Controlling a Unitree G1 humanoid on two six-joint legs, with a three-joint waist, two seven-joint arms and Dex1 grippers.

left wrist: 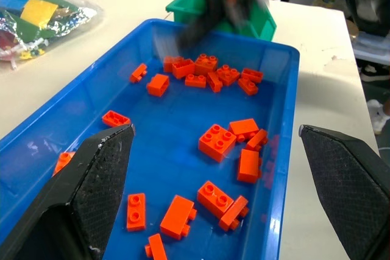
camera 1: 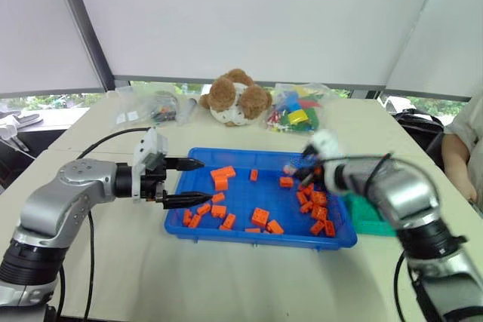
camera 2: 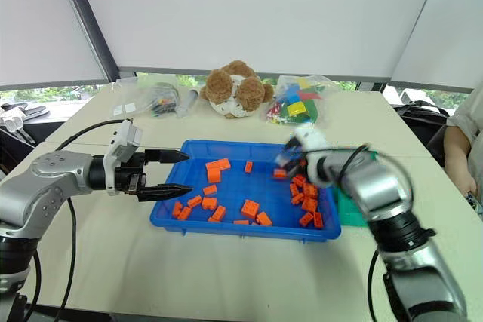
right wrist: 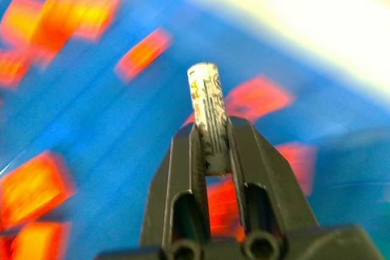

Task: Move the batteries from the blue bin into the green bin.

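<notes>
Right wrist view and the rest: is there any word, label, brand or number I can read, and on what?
Battery, clamped in the right gripper: printed markings run along its side, too blurred to read.
Bag of coloured bricks: no print legible.
Clear bags at the table's far left: white labels, too small to read.
Orange bricks, blue bin, green bin: no text on them.
</notes>
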